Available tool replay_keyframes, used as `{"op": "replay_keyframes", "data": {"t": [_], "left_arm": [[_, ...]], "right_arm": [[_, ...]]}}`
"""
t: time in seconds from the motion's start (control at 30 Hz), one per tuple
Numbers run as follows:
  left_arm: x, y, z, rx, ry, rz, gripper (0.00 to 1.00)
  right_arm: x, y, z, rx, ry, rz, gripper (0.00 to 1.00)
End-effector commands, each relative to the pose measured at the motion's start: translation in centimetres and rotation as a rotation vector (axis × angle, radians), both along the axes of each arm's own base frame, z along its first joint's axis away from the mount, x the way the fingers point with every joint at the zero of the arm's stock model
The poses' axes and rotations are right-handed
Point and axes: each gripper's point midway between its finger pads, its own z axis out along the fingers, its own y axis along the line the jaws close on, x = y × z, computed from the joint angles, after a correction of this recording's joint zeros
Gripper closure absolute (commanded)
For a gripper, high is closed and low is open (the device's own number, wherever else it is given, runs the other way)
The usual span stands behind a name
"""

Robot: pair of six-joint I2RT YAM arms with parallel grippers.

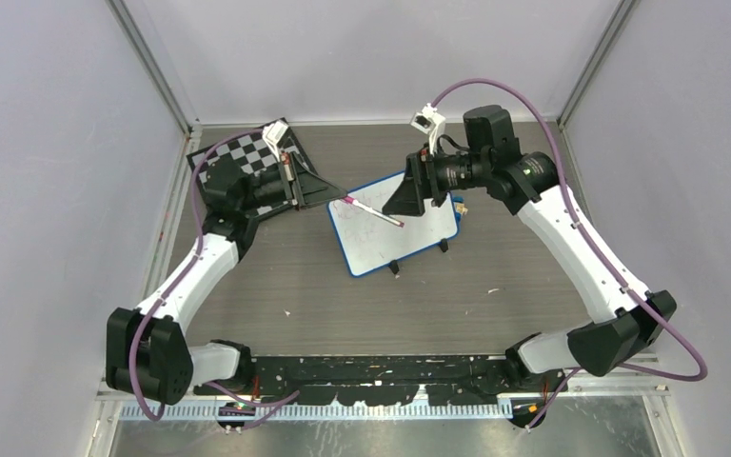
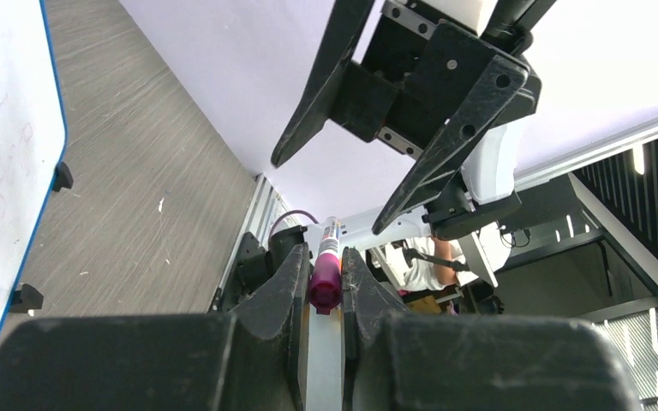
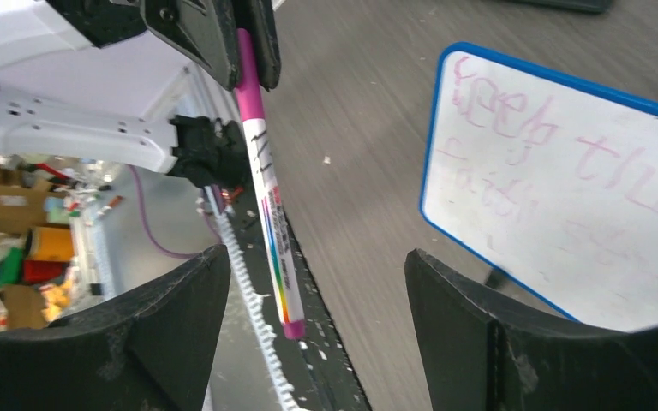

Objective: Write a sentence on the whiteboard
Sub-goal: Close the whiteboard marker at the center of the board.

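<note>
Our left tool (image 1: 339,198) clamps the pink marker (image 1: 373,210), offering it between the spread fingers of our right tool (image 3: 317,257), over the whiteboard (image 1: 400,243) lying mid-counter (image 1: 495,286). If the right tool closes off-centre, the marker could slip, drop and smear the faint sentence (image 3: 514,111).

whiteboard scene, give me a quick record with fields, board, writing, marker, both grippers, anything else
whiteboard: blue frame, turned at an angle in the top view
writing: faint pink lines, hard to read
marker: pink and white, free end over the board
left gripper: shut on the marker
right gripper: open, one finger on each side of the marker's free end, not touching it
chessboard: far left, beyond the left gripper
</note>
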Motion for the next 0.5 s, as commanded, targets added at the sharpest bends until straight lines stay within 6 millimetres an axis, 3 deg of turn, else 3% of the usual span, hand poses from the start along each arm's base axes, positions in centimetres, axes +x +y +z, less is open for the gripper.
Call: {"op": "replay_keyframes", "data": {"t": [0.0,0.1,0.3,0.47], "left_arm": [[-0.3,0.2,1.8,-0.031,-0.048,0.035,1.0],[-0.2,0.2,1.9,-0.035,-0.047,0.041,1.0],[-0.3,0.4,2.0,-0.042,-0.051,0.068,1.0],[-0.2,0.5,1.8,-0.038,-0.054,0.078,1.0]], "right_arm": [[-1.0,1.8,2.5,0.146,0.024,0.061,0.21],[-0.8,2.4,2.2,0.164,0.055,0.067,0.21],[-1.7,3.7,1.6,0.162,0.089,0.108,0.38],[-2.7,4.2,0.9,0.151,0.139,0.141,0.4]]}}
